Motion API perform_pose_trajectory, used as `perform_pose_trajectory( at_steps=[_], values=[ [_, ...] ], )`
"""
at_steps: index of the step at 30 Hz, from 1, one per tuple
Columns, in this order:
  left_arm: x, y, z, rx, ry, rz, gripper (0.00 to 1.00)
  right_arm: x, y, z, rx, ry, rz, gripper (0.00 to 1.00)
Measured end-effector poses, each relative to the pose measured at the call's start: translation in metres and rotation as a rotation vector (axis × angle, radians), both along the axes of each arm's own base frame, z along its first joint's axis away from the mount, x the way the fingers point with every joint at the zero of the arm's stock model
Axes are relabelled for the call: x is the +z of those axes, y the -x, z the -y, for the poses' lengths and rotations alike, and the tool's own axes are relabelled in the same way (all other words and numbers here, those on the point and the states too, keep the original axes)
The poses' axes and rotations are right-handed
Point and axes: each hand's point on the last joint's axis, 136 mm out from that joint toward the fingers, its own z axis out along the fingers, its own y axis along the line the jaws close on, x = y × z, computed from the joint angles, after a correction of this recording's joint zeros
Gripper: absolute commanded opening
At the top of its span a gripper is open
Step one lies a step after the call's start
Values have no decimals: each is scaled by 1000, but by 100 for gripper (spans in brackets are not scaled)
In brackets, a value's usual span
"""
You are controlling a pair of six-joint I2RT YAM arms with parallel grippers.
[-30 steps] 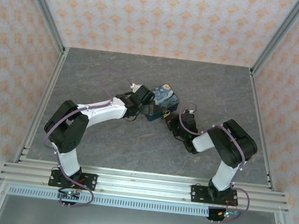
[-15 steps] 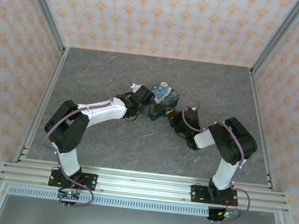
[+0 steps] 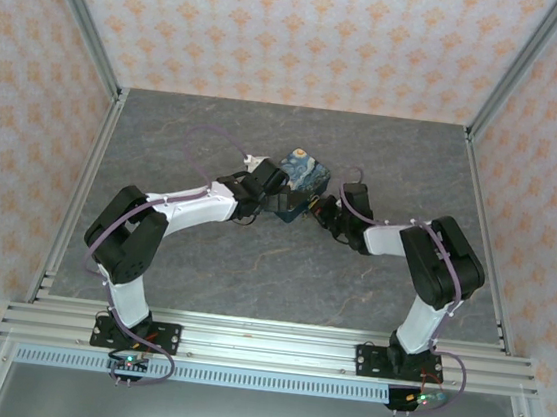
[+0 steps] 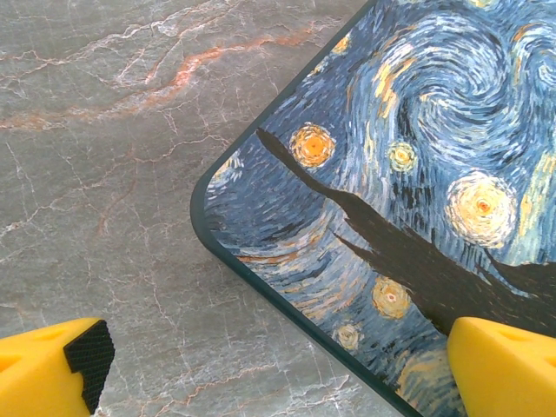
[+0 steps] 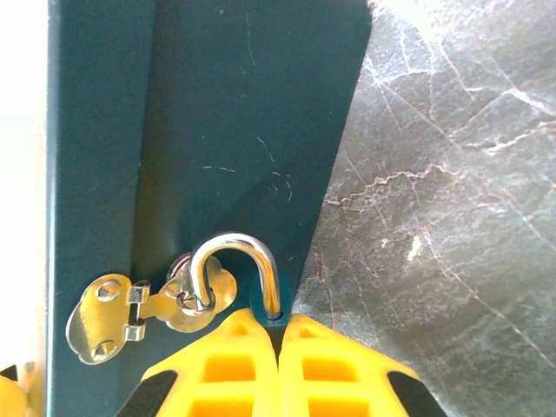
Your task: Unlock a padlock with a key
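Grey marble table (image 3: 202,260) under both arms. Night-sky painted box (image 4: 391,174) sits mid-table, between my two wrists. Left gripper (image 4: 278,365) hangs spread wide at a box corner, one finger over the lid, the other over the table. Right gripper (image 5: 278,328) is pressed together on the tiny teal padlock (image 5: 263,301) against the box's dark side wall. Its silver shackle (image 5: 233,252) loops through the hasp (image 5: 130,311).
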Motion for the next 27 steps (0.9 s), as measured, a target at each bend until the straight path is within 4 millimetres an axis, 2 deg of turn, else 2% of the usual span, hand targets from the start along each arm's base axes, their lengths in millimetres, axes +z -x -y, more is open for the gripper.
perform_pose_trajectory(
  at_steps=[13, 20, 27],
  values=[
    [0, 0, 0, 0, -1, -1, 98, 4, -5, 4, 49, 22, -24, 0],
    [-1, 0, 0, -1, -1, -1, 98, 15, -23, 17, 20, 29, -9, 0],
    [-1, -1, 1, -1, 0, -1, 98, 11, -20, 20, 17, 32, -17, 0]
  ],
)
